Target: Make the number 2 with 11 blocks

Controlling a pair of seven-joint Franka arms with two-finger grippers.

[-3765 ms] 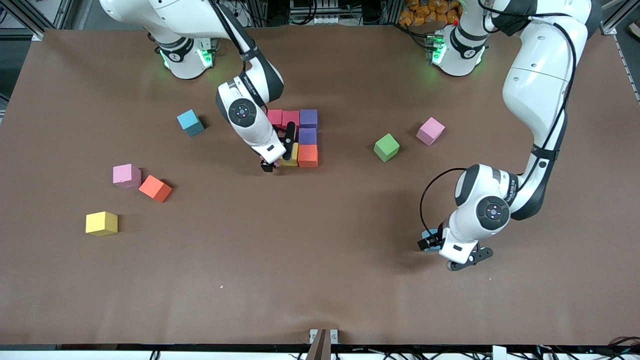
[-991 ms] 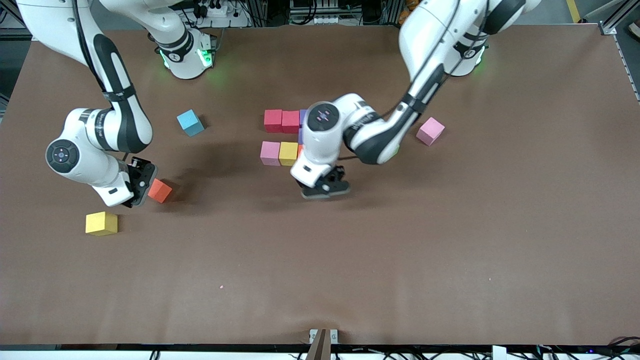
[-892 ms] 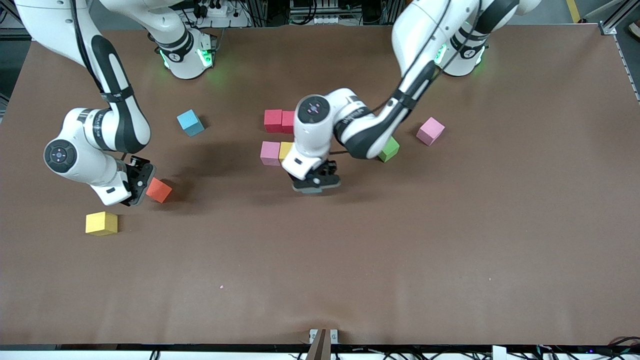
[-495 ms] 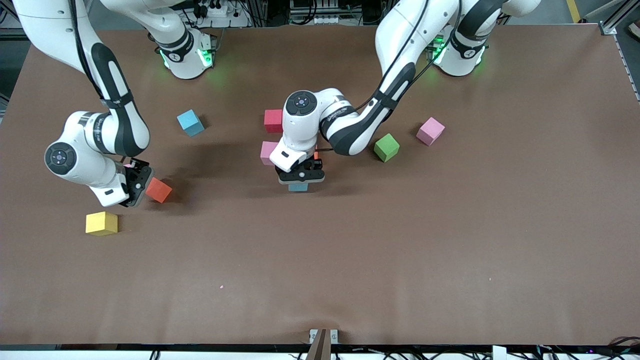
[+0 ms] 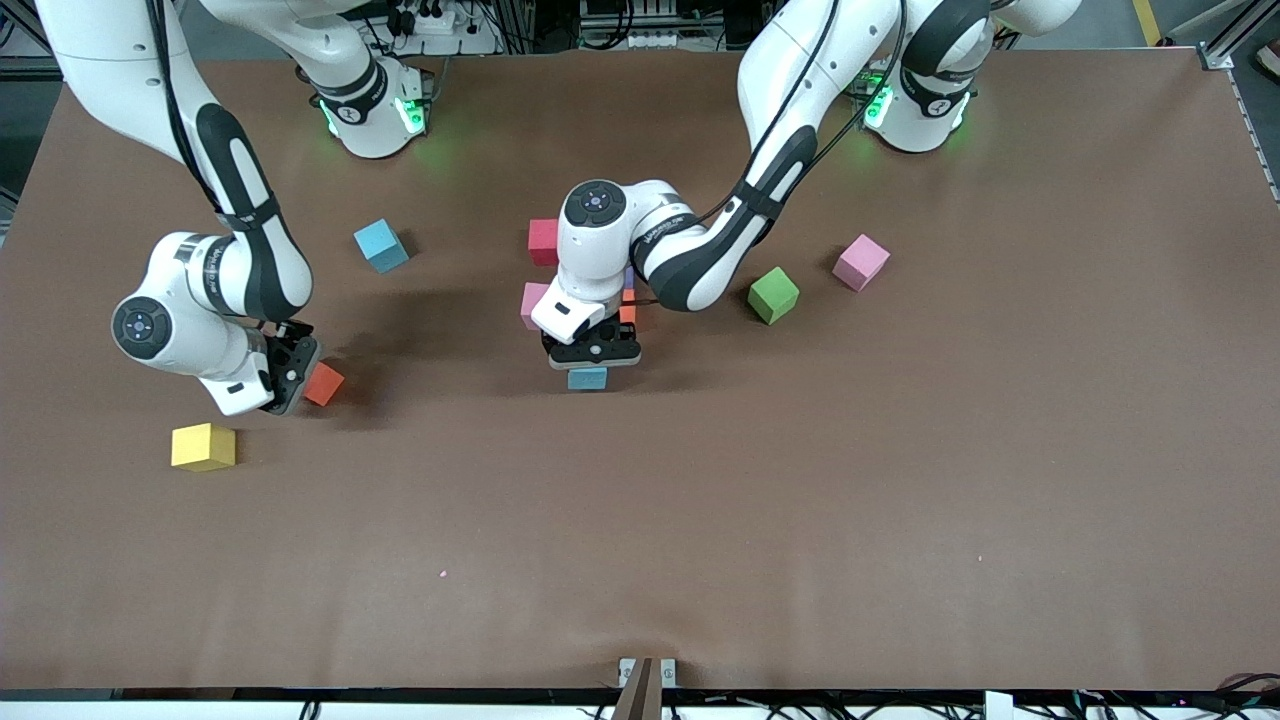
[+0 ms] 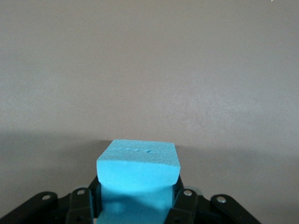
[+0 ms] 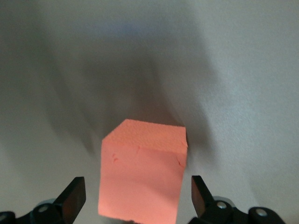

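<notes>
My left gripper (image 5: 592,358) is shut on a light blue block (image 5: 587,378) (image 6: 138,170) and holds it low over the table, at the edge of the partly built number 2. The left hand hides most of that cluster; a red block (image 5: 543,241), a pink block (image 5: 532,300) and an orange block (image 5: 627,312) show around it. My right gripper (image 5: 298,376) is open toward the right arm's end of the table. A loose orange block (image 5: 325,384) (image 7: 142,170) lies between its fingers (image 7: 74,196).
Loose blocks lie around: a light blue one (image 5: 381,245), a yellow one (image 5: 203,446) nearer the front camera than the right gripper, and a green one (image 5: 773,295) and a pink one (image 5: 861,262) toward the left arm's end.
The left gripper has carried the light blue block to the cluster's edge. The right gripper has shifted slightly onto the loose orange block.
</notes>
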